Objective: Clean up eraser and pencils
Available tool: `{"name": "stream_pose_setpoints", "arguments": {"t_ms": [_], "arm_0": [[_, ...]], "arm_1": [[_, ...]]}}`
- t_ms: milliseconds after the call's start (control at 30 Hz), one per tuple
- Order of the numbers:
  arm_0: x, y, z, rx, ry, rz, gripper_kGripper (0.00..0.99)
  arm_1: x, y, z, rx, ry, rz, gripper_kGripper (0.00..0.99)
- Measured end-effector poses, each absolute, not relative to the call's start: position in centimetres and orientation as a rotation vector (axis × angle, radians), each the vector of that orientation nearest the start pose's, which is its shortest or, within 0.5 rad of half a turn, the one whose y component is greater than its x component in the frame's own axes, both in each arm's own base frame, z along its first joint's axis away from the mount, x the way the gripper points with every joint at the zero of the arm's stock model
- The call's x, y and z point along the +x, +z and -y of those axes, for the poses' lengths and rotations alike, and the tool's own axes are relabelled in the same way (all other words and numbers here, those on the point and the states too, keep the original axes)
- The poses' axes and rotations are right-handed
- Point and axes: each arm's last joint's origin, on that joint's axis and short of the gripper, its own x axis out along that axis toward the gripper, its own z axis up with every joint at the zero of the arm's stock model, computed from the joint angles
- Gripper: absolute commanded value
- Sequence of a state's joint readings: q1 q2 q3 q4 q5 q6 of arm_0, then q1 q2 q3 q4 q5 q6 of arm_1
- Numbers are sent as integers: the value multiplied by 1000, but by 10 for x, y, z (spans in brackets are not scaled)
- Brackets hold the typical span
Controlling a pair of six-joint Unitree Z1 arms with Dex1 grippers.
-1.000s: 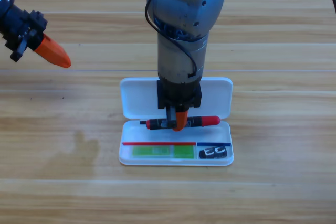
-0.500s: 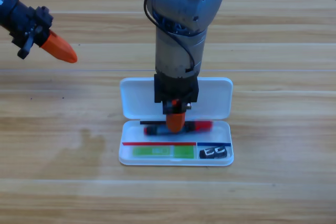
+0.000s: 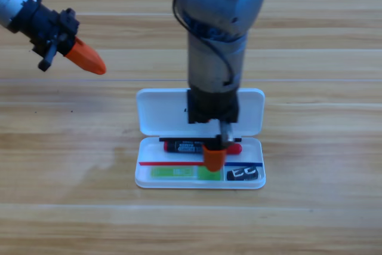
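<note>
High view: wooden table (image 3: 310, 219) of pale horizontal planks fills the frame, with a faint shadow at lower left; no room beyond it shows. At lower centre lies an open white case (image 3: 152, 111), lid flat toward the top of the frame, tray toward the bottom. In the tray: black-barrelled pen (image 3: 185, 146) with red ends, lying crosswise in the upper part; pale green flat block in the lower left compartment; eraser (image 3: 244, 174), black with white lettering, in the lower right compartment. Right gripper (image 3: 214, 156) comes down from top centre on a grey arm and points into the tray over the right part of the pen; one orange jaw shows, and whether the pincer grips or is parted cannot be told from above. Left gripper (image 3: 85, 59), upper left of the frame, is above bare table well apart from the case; its orange jaws appear pressed together into one tip. Against the frame half a second earlier, the right gripper has shifted rightward and lower along the pen, exposing the barrel's white print, and the left gripper has moved right and slightly down.
</note>
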State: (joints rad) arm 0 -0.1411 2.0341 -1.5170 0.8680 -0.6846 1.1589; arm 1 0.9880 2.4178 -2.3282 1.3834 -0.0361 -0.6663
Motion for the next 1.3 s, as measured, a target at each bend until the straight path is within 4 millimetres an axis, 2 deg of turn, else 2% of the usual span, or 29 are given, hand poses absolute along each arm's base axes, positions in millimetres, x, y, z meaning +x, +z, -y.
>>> {"name": "stream_pose_setpoints", "arguments": {"t_ms": [67,167,300,433,500,600,733,833,1000,1133,1300], "arm_0": [[386,249,94,560,-1348,-754,0],[387,242,104,578,-1365,-733,0],[389,236,115,591,-1392,-698,0],[391,233,120,601,-1410,-665,0],[392,231,123,603,-1415,-662,0],[394,224,129,606,-1429,-662,0],[396,215,138,613,-1448,-657,0],[399,210,143,624,-1453,-633,0],[401,200,155,634,-1477,-628,0],[401,195,160,634,-1488,-631,0],[401,195,164,633,-1491,-632,0]], "arm_1": [[263,267,-402,-1261,1252,-1076,990],[241,302,-381,-1237,1286,-1048,990],[207,354,-341,-1198,1321,-976,990],[181,386,-305,-1144,1364,-928,990],[172,393,-292,-1109,1401,-922,990],[161,391,-277,-1044,1458,-914,990],[158,381,-262,-913,1529,-838,990],[156,382,-250,-772,1572,-763,990],[142,395,-219,-564,1603,-609,990],[129,409,-197,-529,1589,-528,990],[122,413,-187,-520,1587,-506,990]]}}
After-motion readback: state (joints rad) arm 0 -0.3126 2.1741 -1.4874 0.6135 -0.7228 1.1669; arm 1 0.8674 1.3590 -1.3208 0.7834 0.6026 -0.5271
